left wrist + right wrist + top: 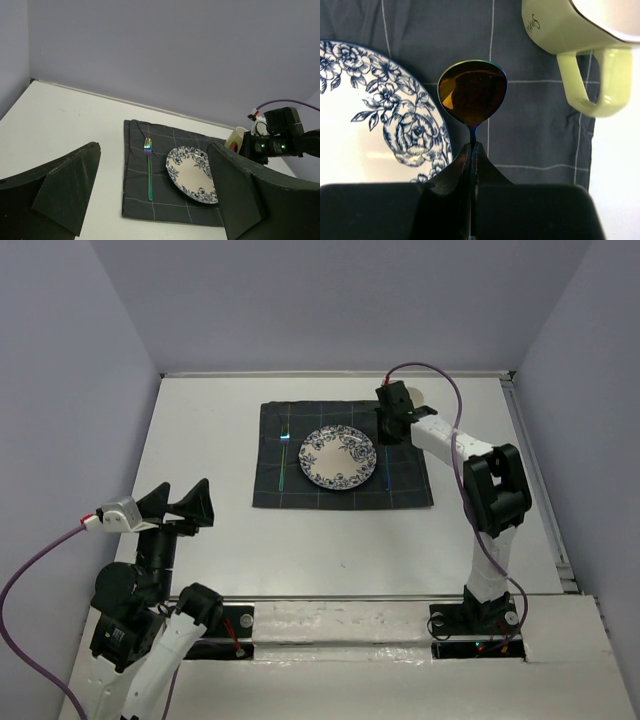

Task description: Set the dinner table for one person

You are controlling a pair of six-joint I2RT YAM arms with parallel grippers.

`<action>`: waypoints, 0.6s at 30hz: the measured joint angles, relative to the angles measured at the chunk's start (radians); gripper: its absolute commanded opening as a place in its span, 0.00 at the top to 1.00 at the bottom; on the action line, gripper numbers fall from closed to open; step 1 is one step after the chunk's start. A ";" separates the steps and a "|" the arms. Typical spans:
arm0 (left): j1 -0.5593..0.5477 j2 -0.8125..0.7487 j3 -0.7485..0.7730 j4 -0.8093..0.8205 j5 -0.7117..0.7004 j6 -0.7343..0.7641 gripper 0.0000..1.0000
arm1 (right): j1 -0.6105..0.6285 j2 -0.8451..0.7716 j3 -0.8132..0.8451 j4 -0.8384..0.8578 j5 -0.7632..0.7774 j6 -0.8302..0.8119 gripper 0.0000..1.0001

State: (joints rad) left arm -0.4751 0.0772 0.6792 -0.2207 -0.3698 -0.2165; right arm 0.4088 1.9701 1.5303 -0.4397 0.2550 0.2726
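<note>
A dark grey checked cloth (340, 452) lies on the white dinner table (200, 430). On it sit a blue-flowered plate (338, 457) and, left of it, an iridescent fork (149, 167). My right gripper (473, 146) is shut on the handle of an iridescent spoon (472, 91), held over the cloth just right of the plate (375, 110). A pale green mug (575, 35) stands at the cloth's far right corner. My left gripper (150, 200) is open and empty, raised above the table's near left, well away from the cloth.
The table is walled by grey panels at the back and sides. A metal rail (535, 480) runs along the right edge. The arm bases stand at the near edge (340, 625).
</note>
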 measured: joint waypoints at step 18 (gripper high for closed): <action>0.019 0.005 0.000 0.004 0.039 0.003 0.01 | -0.008 0.119 0.079 -0.002 0.038 -0.016 1.00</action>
State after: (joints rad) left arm -0.4561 0.0822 0.6788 -0.2169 -0.3309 -0.2131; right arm 0.4004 2.0892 1.6093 -0.4416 0.2928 0.2569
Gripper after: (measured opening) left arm 0.989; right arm 0.013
